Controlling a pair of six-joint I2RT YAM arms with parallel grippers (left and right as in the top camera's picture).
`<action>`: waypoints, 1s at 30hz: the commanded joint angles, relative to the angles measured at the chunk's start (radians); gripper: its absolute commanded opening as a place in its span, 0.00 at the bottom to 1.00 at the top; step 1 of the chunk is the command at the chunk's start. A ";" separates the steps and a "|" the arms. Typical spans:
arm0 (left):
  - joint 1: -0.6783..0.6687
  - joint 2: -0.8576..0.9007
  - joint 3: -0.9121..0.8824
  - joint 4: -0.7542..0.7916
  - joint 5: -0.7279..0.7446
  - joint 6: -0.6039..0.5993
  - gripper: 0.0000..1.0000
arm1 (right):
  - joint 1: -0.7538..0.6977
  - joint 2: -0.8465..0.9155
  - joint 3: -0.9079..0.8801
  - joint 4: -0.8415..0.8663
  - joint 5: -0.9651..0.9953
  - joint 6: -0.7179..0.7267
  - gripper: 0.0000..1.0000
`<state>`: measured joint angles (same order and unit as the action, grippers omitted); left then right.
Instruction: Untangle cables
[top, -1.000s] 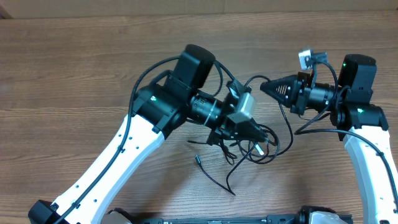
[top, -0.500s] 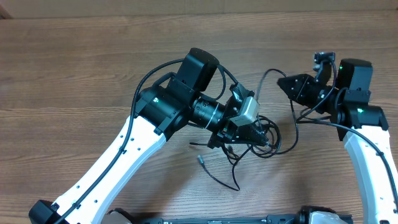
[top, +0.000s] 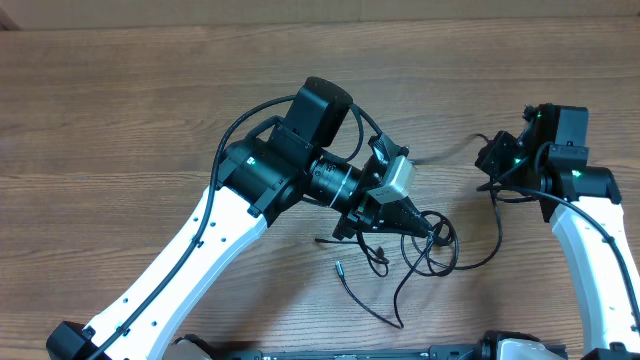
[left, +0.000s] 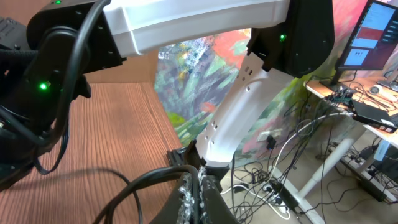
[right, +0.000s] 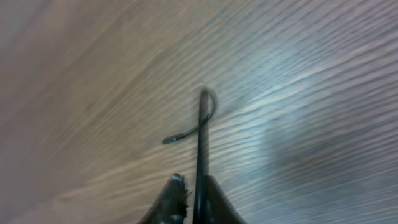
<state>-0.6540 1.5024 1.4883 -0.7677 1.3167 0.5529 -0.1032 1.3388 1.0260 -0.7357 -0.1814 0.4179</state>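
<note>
Left gripper (top: 428, 226) clamped on the cables (top: 432, 250) bunched near the table's (top: 120, 120) front edge, right gripper (top: 486, 160) pinching 1 strand toward the right edge: pull wider and the knot could cinch, or the strand slip free.

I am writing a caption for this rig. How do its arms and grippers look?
The left arm and right arm have white curved shells, black joint housings and small green lights. Thick black wires run along them. The left gripper and right gripper are black and tapered; a grey camera block sits by the left one.
</note>
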 joint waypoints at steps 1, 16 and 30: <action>0.023 -0.018 0.021 0.009 0.037 -0.035 0.04 | 0.001 0.002 0.008 -0.013 0.050 0.005 0.58; 0.158 -0.018 0.021 0.024 -0.541 -0.674 0.04 | 0.002 0.001 0.008 -0.108 -0.578 -0.289 1.00; 0.156 -0.018 0.021 0.036 -0.618 -0.673 0.04 | 0.019 0.000 0.008 -0.115 -1.056 -0.582 0.93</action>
<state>-0.4957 1.5024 1.4883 -0.7437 0.7097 -0.1032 -0.1009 1.3407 1.0260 -0.8486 -1.1610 -0.0765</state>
